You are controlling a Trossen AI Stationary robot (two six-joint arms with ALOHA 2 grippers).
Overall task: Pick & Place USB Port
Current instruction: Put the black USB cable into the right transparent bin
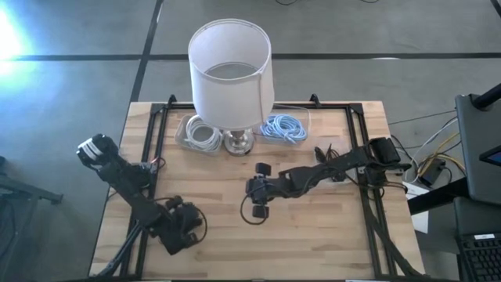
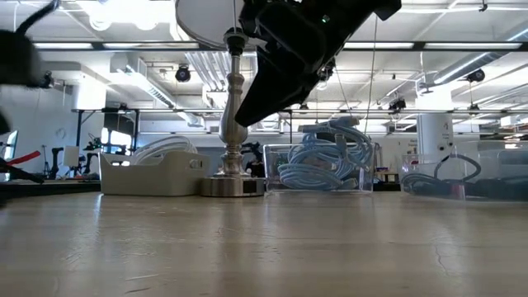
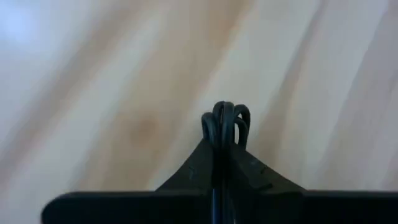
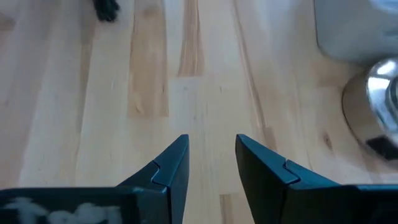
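Note:
My left gripper (image 1: 184,227) (image 3: 222,146) hangs over the near left of the wooden table (image 1: 329,243) and is shut on a small bunch of black cord loops (image 3: 225,118). The USB port itself is out of view. My right gripper (image 1: 249,189) (image 4: 211,149) stands open above the table's middle, slanting down toward the left, with only bare wood between its fingers. The small black thing (image 4: 106,7) farther off in the right wrist view is the end of my left gripper with what it holds. My left gripper pinches the black cord's loops (image 3: 224,127) between its two fingertips, several strands together. The rounded ends of the loops stick out just past the fingertips. The fingers slant downward over the wood. Whether the rest of the cord lies on the table is hidden by the gripper.
A lamp with a white shade (image 1: 231,70) and chrome base (image 1: 239,141) (image 4: 373,118) stands at the far middle. Left of it is a bin of white cables (image 1: 200,135), right of it a clear bin of blue cables (image 1: 283,127) (image 2: 326,165).

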